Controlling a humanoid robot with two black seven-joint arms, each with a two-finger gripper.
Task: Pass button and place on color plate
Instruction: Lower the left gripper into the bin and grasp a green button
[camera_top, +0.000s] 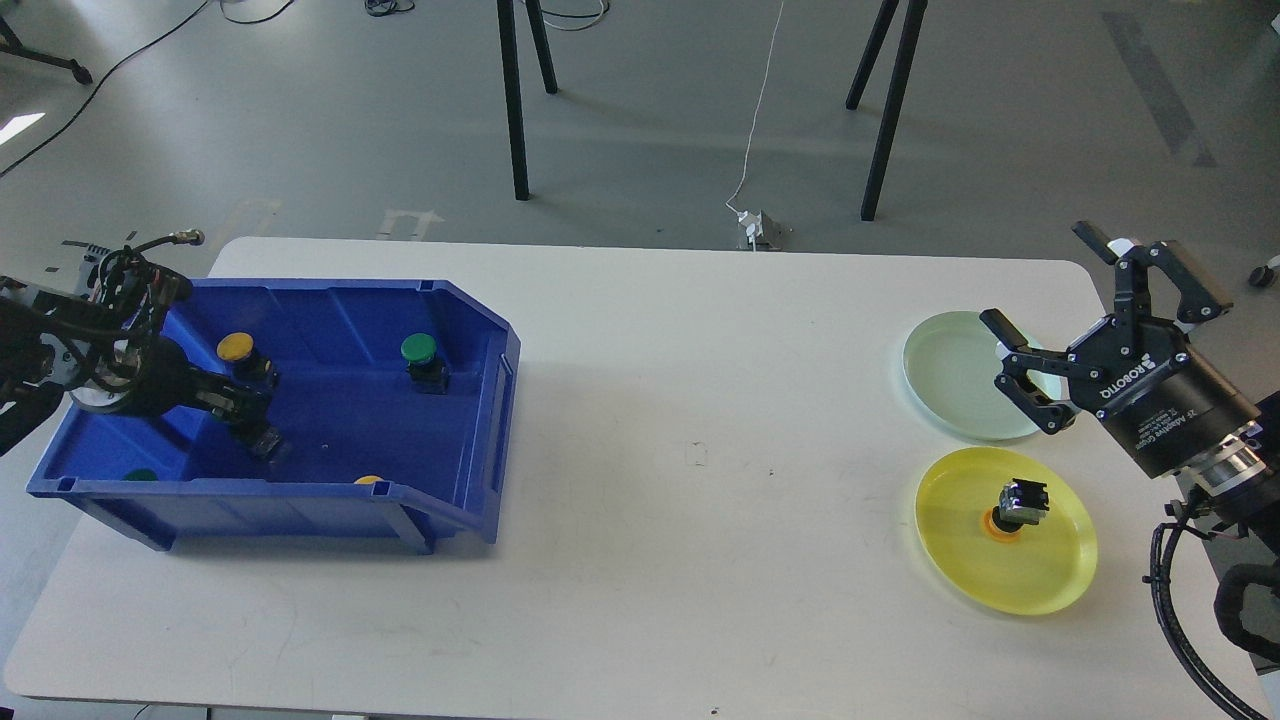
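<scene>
A blue bin (480, 400) at the left holds a yellow button (237, 347), a green button (419, 349), and two more, green (140, 475) and yellow (370, 480), half hidden behind its front wall. My left gripper (256, 422) is low inside the bin, just in front of the yellow button; it is dark and its fingers cannot be told apart. My right gripper (1040, 278) is open and empty, above the pale green plate (950, 385). The yellow plate (1040, 580) holds an orange-yellow button (1019, 505) lying head down.
The white table (700, 400) spans the view, with its rounded right edge near the plates. Black stand legs (515, 100) and a white cable (755, 130) are on the floor behind the table. My right arm's cables (1165, 570) hang at the right edge.
</scene>
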